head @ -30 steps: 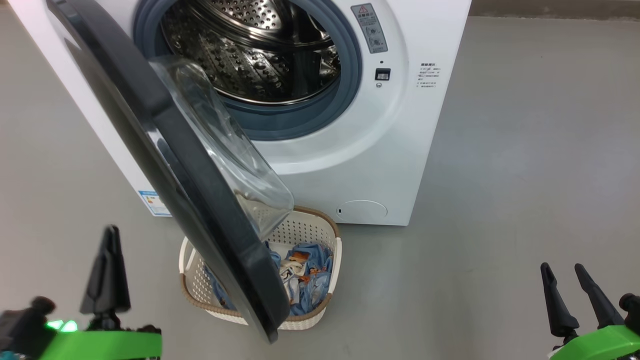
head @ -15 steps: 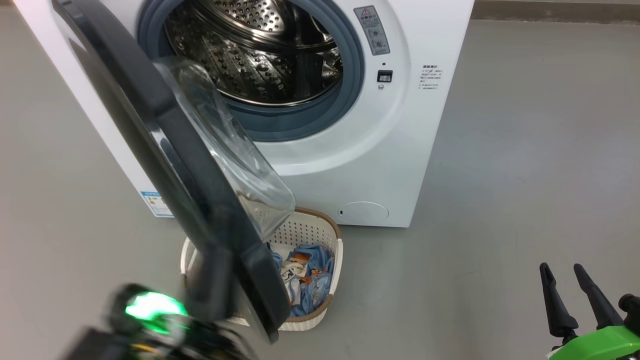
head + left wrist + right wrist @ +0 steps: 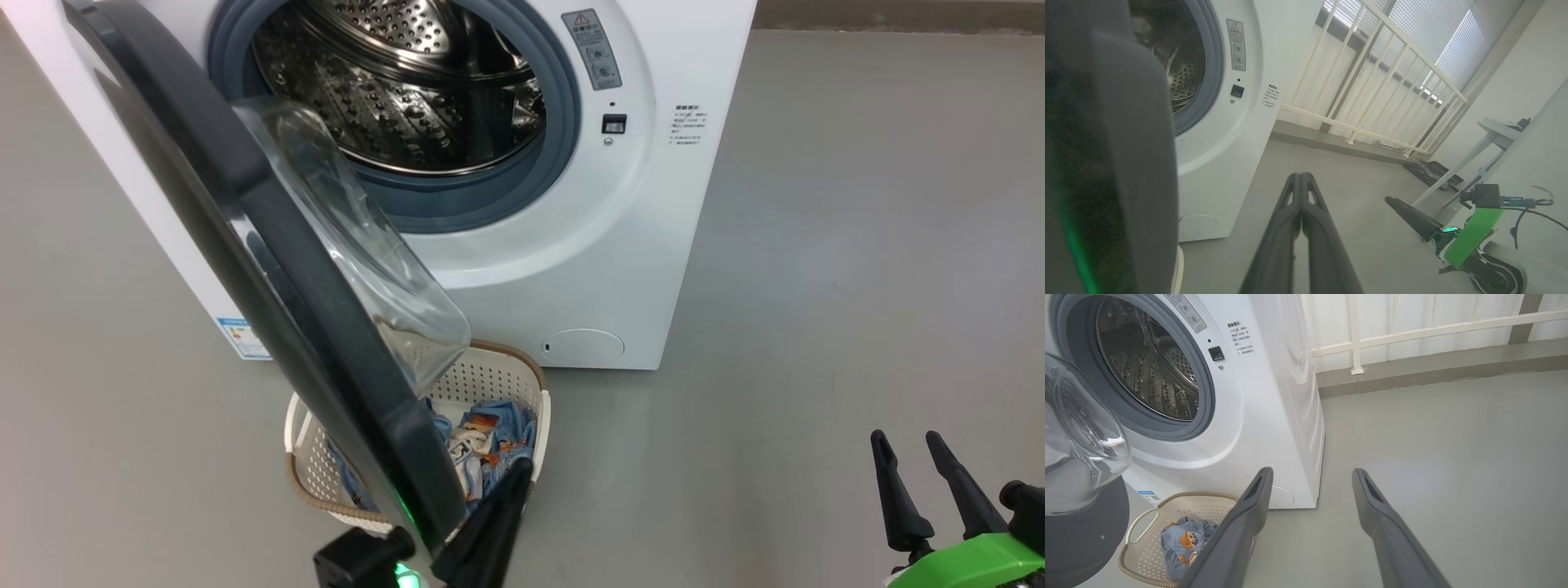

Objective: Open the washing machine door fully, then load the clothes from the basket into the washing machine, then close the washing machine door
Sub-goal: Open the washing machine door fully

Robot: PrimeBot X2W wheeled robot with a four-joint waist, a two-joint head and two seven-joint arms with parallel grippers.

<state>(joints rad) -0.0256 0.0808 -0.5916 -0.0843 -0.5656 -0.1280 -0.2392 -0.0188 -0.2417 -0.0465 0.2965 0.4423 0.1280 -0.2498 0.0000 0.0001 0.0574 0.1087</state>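
Note:
The white washing machine [image 3: 571, 269] stands with its steel drum [image 3: 408, 90] exposed. The washing machine door [image 3: 245, 212], black-rimmed with a clear glass bowl [image 3: 359, 245], is swung out towards me and hangs over the cream basket [image 3: 295, 445]. Light-blue clothes [image 3: 498, 437] lie in the basket. My left gripper [image 3: 518, 469] is shut and empty, just right of the door's lower edge, above the basket's front rim. In the left wrist view its fingers [image 3: 1300, 177] are pressed together beside the dark door rim [image 3: 1106, 163]. My right gripper [image 3: 904, 438] is open over bare floor, far right.
Grey floor [image 3: 816, 286] spreads out to the right of the machine. A white railing [image 3: 1372, 81] runs behind it, and a white table [image 3: 1494, 130] stands farther right. In the right wrist view, basket [image 3: 1141, 516] and clothes [image 3: 1184, 539] sit left of my open fingers [image 3: 1257, 498].
My left gripper has swung from the lower left to the right, passing the door's lower edge, and now stands on the door's inner side. The right gripper and the door have held still.

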